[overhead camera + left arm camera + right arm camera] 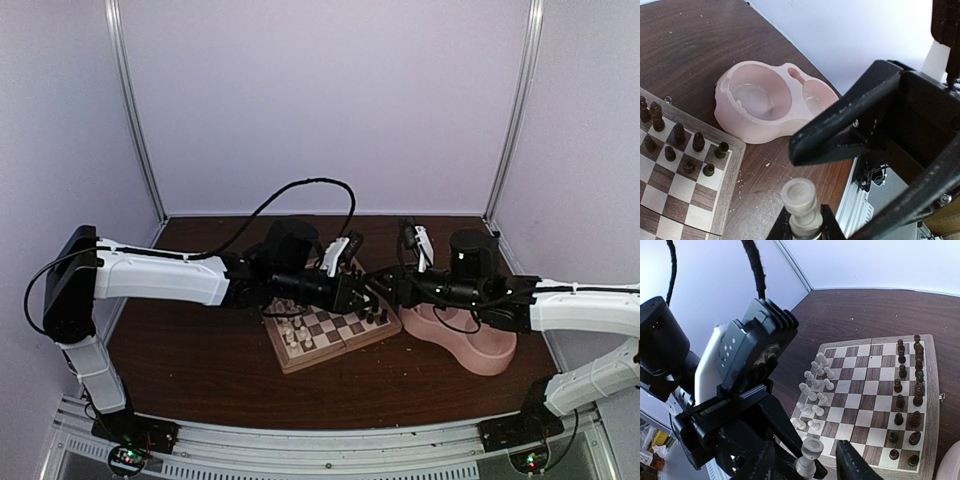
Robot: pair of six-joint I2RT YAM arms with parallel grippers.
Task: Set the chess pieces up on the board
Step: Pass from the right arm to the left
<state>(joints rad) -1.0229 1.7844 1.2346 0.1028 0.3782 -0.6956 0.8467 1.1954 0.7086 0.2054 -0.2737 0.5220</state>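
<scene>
My left gripper (801, 229) is shut on a cream-white chess piece (799, 197) with a flat round top, held upright by its lower body. The piece also shows in the right wrist view (811, 449). My right gripper (802, 462) is open, with its fingers on either side of that piece and not touching it. One right finger (840, 135) crosses the left wrist view. Both grippers (372, 290) meet above the right edge of the wooden board (300, 362). Several cream pieces (815, 387) stand along the board's left side and several dark pieces (905, 385) along its right side.
A pink double bowl (480, 350) stands just right of the board on the dark brown table; it looks empty in the left wrist view (755, 125). A black cable (300, 190) arches over the left arm. White walls enclose the back and sides.
</scene>
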